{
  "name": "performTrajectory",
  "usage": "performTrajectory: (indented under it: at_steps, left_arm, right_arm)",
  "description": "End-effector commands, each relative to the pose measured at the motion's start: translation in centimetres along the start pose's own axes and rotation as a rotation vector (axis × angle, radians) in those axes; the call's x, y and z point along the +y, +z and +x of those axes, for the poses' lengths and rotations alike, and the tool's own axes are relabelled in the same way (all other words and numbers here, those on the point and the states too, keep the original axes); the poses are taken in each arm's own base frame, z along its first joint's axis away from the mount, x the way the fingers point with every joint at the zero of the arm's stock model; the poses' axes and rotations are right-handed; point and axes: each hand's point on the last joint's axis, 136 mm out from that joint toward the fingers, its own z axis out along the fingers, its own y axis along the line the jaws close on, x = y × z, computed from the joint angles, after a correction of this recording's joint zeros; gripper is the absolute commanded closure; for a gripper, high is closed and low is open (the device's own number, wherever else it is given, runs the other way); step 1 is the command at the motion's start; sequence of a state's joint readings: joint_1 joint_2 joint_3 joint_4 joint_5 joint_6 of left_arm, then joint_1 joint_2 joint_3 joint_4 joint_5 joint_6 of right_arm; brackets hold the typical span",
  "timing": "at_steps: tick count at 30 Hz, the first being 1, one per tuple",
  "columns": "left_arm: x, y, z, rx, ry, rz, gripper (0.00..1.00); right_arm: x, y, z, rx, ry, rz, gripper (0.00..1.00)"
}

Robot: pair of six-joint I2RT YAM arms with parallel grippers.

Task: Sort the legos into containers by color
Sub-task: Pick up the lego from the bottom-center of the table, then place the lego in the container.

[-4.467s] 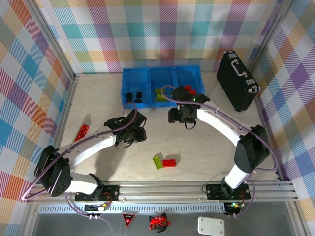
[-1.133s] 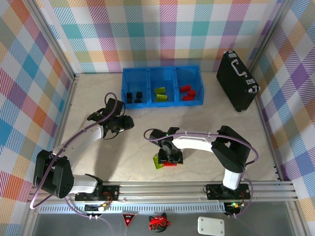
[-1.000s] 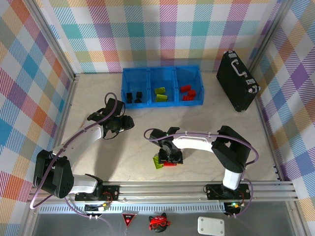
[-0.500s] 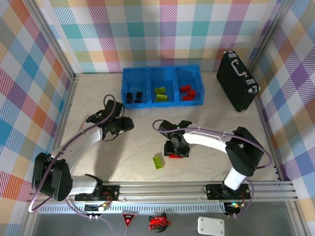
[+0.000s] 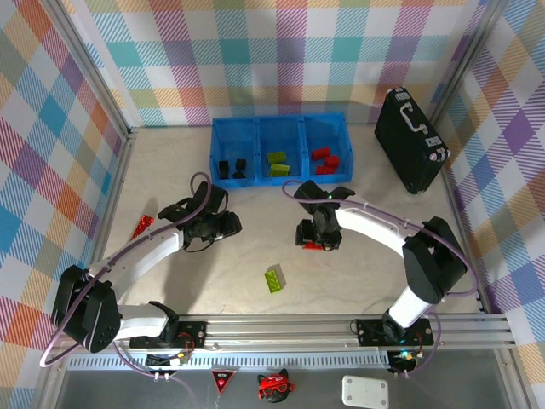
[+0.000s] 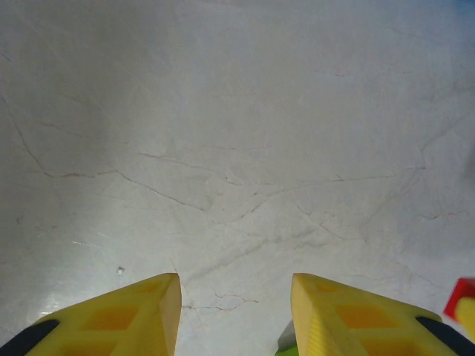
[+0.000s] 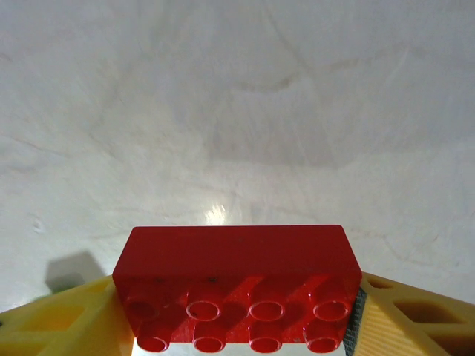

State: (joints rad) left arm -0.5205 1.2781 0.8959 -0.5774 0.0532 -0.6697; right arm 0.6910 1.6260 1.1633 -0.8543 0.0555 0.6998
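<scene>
Right now my right gripper (image 7: 237, 320) is clamped on a red brick (image 7: 237, 285), studs toward the camera, over the table (image 7: 223, 111). From above, it hangs near the blue tray (image 5: 280, 181), on the near side of the right compartment. My left gripper (image 6: 236, 311) has its fingers apart with nothing between them, over bare table left of centre. One green brick (image 5: 274, 279) lies loose toward the front edge. The tray holds black bricks (image 5: 232, 166) left, green middle, red right.
</scene>
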Motion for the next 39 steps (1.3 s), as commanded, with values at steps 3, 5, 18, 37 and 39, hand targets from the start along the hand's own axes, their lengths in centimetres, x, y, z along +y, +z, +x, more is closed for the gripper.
performTrajectory:
  at_steps: [3,5,18,37,39]
  left_arm:
    - [0.1,1.0,2.1,0.028,-0.008,-0.045,0.57]
    - [-0.4,1.4,2.6,0.035,0.003,-0.046,0.57]
    - [-2.8,3.2,5.6,0.091,0.069,-0.071,0.57]
    - [-4.5,2.8,6.1,0.076,0.135,-0.127,0.57]
    - [-4.4,2.5,5.9,0.069,0.143,-0.138,0.57]
  right_arm:
    - [-0.6,-1.8,-4.3,-0.065,-0.035,-0.024,0.33]
    - [-1.0,-2.2,-5.8,-0.083,-0.031,-0.027,0.33]
    - [-4.7,-4.9,-16.0,-0.221,-0.023,-0.025,0.33]
    - [-3.8,-2.5,-26.7,-0.273,-0.017,-0.08,0.33]
    - [-3.6,-2.1,-27.4,-0.268,0.006,-0.106,0.33]
